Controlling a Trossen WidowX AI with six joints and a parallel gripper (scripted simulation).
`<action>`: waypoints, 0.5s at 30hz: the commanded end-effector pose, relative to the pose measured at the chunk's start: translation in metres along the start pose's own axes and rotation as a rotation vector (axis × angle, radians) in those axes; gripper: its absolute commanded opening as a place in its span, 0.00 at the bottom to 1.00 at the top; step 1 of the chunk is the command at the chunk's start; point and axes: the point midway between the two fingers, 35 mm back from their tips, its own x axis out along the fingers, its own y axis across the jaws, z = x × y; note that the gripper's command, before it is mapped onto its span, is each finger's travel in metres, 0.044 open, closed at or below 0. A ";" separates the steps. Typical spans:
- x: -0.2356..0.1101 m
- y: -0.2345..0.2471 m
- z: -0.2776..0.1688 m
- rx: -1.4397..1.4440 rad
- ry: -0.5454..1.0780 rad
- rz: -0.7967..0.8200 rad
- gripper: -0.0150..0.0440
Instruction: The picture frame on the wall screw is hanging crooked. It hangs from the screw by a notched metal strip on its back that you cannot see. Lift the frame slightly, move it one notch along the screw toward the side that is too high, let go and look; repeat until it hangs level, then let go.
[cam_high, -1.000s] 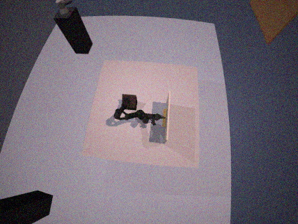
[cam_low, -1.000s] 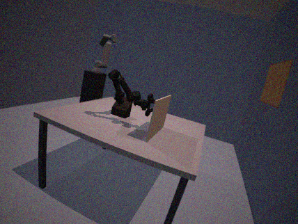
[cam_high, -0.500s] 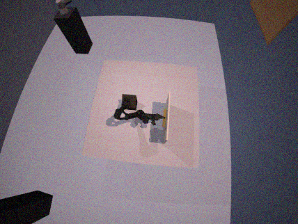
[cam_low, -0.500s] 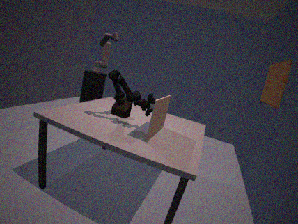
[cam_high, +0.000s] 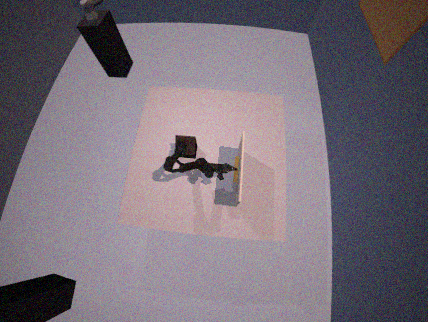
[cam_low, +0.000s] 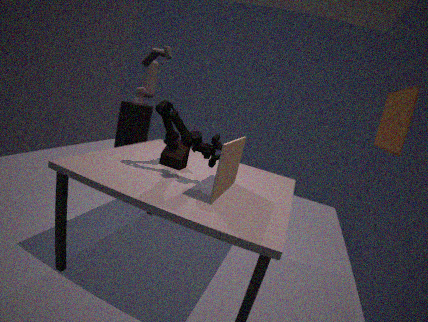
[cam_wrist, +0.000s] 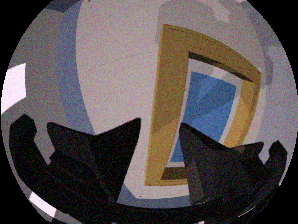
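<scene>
The end effector sits right at the frame, its two dark fingers either side of the frame's yellow side bar. The jaws are partly drawn in, but whether they pinch that bar cannot be told. The frame, yellow with a blue picture, hangs tilted on the front of a pale wall panel. The panel stands upright on the counter. From above, the arm reaches from its dark base straight to the panel's face, where the frame shows as a thin yellow strip.
</scene>
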 end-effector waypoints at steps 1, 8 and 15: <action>0.000 0.000 0.001 -0.004 -0.004 -0.001 0.53; 0.000 0.000 0.001 -0.004 -0.004 -0.001 0.45; 0.000 0.000 0.001 -0.004 -0.004 -0.001 0.37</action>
